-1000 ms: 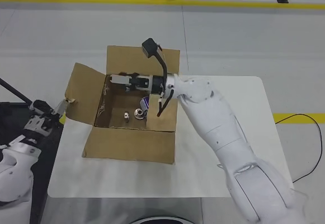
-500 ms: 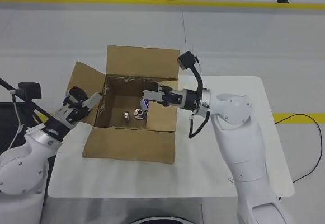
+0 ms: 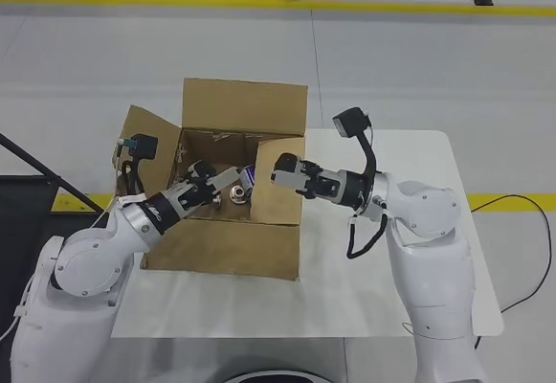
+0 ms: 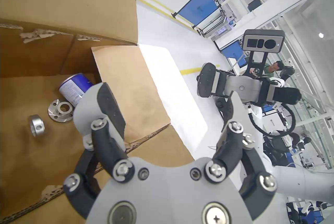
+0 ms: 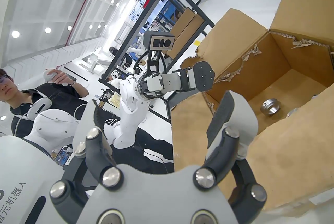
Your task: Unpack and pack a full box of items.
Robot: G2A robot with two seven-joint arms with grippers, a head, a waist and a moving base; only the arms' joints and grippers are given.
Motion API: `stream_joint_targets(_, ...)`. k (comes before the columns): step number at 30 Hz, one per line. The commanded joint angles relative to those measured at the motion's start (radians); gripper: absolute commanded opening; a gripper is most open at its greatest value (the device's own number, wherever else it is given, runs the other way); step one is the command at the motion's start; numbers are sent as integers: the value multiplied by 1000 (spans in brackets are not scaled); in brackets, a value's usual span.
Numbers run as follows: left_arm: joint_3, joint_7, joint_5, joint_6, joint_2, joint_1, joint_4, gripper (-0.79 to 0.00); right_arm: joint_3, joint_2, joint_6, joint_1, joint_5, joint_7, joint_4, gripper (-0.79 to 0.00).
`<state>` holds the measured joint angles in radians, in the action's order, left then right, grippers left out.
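Observation:
An open cardboard box [image 3: 222, 247] stands on the white table [image 3: 421, 172]. On its floor lie a blue can [image 4: 74, 86], a flat metal flange [image 4: 60, 110] and a metal ring collar [image 4: 36, 125]; the can [image 3: 249, 175] and a metal part [image 3: 233, 194] also show from above. My left gripper [image 3: 211, 178] hangs open over the box's left half, holding nothing, its fingers [image 4: 109, 105] spread wide. Over the inward-folded right flap [image 3: 282, 191], my right gripper [image 3: 285, 173] is open and empty. The collar [image 5: 270, 106] lies past its fingers [image 5: 229, 115].
The box's left flap [image 3: 144, 158] and back flap [image 3: 244, 103] are folded outward. Bare table lies right of the box and in front of it. A black stand [image 3: 10, 148] rises off the table's left edge.
My left arm swung in from beyond the table's left edge over the left flap into the box. My right gripper drew back rightward from over the box to over the right flap.

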<state>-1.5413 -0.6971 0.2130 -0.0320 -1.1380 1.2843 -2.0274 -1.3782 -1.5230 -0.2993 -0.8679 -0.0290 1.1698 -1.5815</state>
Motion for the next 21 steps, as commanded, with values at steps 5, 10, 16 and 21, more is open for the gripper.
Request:
stream_joint_targets(5, 9, 6, -9, 8, -1, 6, 8, 0, 0, 0, 0, 0, 0, 0, 0, 0)
stream_joint_targets(10, 88, 10, 22, 94, -6, -53, 69, 0, 5, 3, -4, -17, 4, -26, -13, 0)
stream_joint_targets(16, 172, -63, -100, 159, -18, -173, 197, 0, -45, 20, -40, -57, -4, -101, -57, 0)
stream_joint_targets(21, 202, -131, -176, 184, -23, -257, 328, 0, -109, 38, -53, -123, -4, -150, -120, 0)
